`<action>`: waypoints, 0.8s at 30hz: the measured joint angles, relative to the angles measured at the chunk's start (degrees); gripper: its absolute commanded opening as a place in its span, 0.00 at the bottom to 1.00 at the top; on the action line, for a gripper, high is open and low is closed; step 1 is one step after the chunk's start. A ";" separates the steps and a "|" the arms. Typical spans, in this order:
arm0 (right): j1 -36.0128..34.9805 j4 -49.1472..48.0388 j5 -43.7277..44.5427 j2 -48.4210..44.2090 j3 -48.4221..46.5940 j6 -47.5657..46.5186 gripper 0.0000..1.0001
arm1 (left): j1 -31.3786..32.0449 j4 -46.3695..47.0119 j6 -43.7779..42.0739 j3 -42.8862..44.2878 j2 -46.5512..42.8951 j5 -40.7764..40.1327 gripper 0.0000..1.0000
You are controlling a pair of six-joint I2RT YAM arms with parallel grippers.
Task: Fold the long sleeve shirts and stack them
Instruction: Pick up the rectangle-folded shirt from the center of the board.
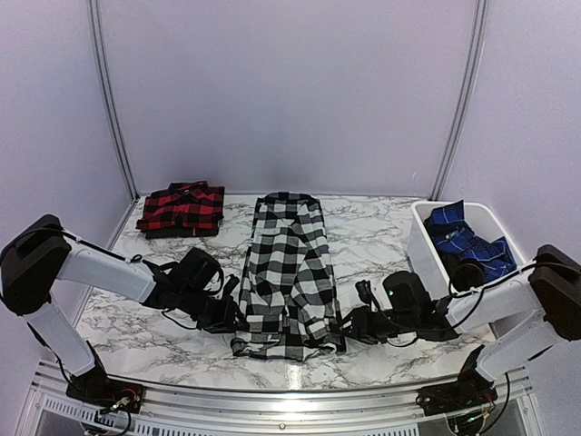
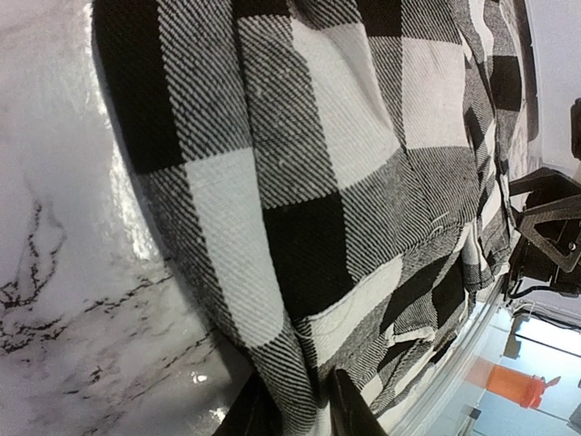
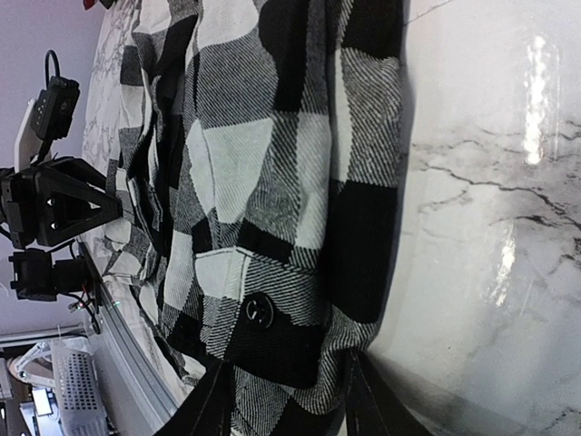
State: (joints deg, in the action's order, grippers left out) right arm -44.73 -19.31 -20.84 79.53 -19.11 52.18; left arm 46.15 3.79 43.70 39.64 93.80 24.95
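Left claw (image 2: 300,389) narrow, pinching black-white shirt (image 1: 289,263) at near-left hem. Right claw (image 3: 289,372) straddles near-right hem, grip unclear. Red shirt (image 1: 182,209) folded, far left of worktop (image 1: 381,236).

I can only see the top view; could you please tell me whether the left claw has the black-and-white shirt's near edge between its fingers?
Observer: Yes, the left claw straddles the edge of the black-and-white shirt; I cannot tell whether it pinches yet.
Operator: Thank you. And the right claw?
Observer: The right claw also has fabric between its fingers, close to a black button.
Operator: Is the cloth there a single layer?
Observer: No, a buttoned flap overlaps the layer beneath it.
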 measured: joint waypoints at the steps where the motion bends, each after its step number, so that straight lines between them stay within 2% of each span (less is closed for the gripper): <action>1: 0.00 0.02 -0.07 0.13 -0.13 0.00 0.37 | 0.07 0.02 0.22 0.00 0.09 0.02 0.20; 13: 0.00 0.94 -1.03 0.37 -0.57 0.37 0.12 | 1.60 0.24 3.69 0.00 0.96 0.59 0.00; 17: -0.28 1.09 -1.22 0.37 -0.87 0.37 0.00 | 1.81 0.28 4.74 0.00 0.96 0.70 0.00; 24: -2.54 3.34 -0.76 -2.51 -0.98 1.03 0.00 | 3.85 0.46 6.58 -1.95 -1.73 0.52 0.00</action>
State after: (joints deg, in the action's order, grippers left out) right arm -47.27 -15.97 -21.61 77.01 -20.10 53.21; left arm 50.00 4.25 50.28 37.69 92.07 25.47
